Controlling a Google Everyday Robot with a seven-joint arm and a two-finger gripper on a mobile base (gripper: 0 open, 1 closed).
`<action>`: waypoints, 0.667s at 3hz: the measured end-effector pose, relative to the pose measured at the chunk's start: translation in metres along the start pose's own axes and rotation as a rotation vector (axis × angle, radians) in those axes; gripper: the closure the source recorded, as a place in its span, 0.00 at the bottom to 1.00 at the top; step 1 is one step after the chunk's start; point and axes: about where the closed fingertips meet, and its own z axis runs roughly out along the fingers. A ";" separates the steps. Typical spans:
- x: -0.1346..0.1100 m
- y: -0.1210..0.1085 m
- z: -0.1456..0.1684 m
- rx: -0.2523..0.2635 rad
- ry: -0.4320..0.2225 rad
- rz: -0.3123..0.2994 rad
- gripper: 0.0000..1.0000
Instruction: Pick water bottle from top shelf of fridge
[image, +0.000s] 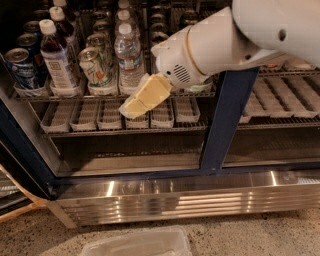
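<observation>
Clear ribbed plastic, white-capped: one water bottle (129, 57) upright on wire top shelf (70, 96), blue-framed fridge (225, 125). Cream wedge-shaped gripper (131, 107) near its base, not gripping the bottle; whether open impossible to tell.

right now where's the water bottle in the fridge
In the camera view the water bottle stands upper centre-left on the top shelf, a green-and-silver can on its left; the gripper hangs just below it to the right.

White arm (240, 35), vented wrist (179, 67), cream claw (144, 98) before the fridge (220, 125).
</observation>
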 end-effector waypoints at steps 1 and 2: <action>-0.005 0.013 0.027 -0.023 -0.089 -0.009 0.00; -0.011 0.015 0.042 0.017 -0.160 -0.044 0.00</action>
